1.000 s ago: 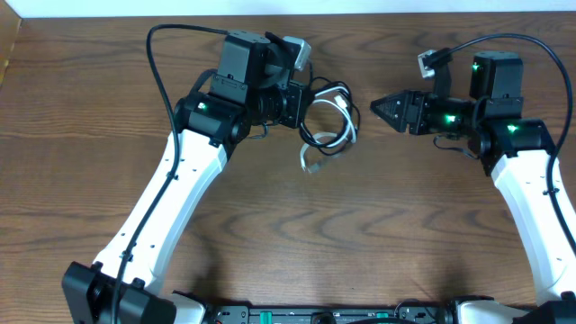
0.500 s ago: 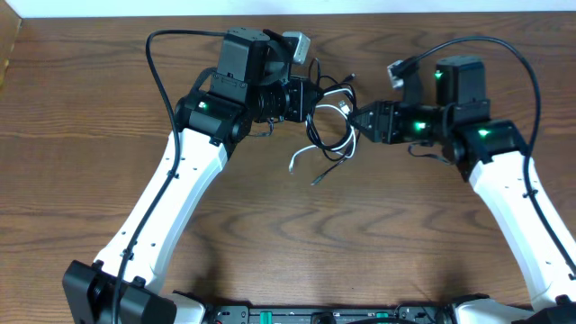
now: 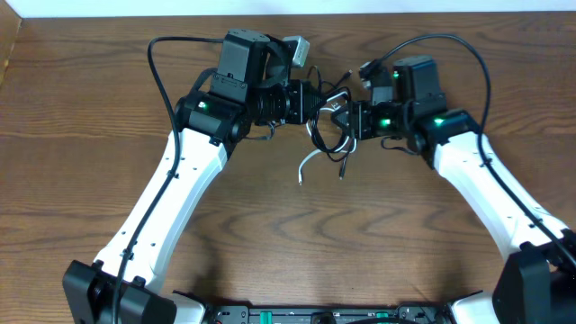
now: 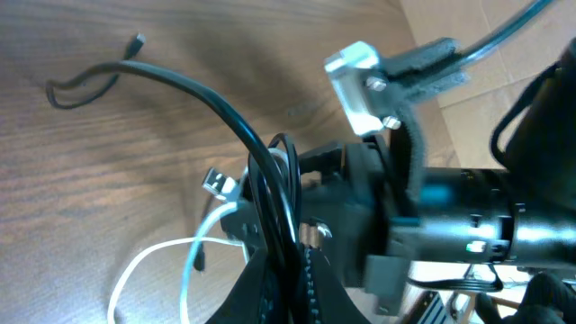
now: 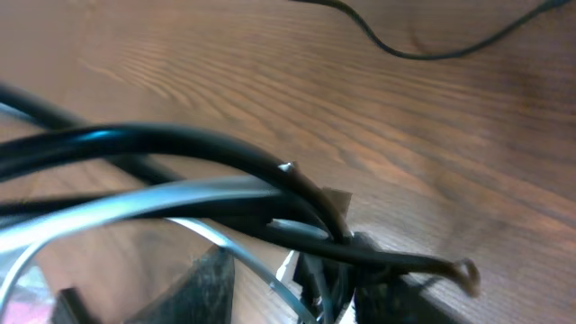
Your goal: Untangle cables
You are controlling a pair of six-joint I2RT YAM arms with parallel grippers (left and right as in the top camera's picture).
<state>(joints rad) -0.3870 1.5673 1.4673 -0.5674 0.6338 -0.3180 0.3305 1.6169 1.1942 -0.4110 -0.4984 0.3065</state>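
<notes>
1. I work over a wooden table (image 3: 270, 234). It is dark brown, and its grain runs from left to right.
2. Along the far edge I see a narrow white strip (image 3: 135, 7). Whether it is wall or floor, I cannot tell.
3. At the far left corner, a pale tan surface (image 3: 7, 49) shows beyond the table edge.
4. In the left wrist view, a flat beige surface (image 4: 454, 22) that looks like cardboard lies past the table edge.
5. The light is even. The shadows on the wood are soft, and the right wrist view shows a mild sheen on the grain.

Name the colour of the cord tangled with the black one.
White cable; clearest in left wrist view.
</notes>
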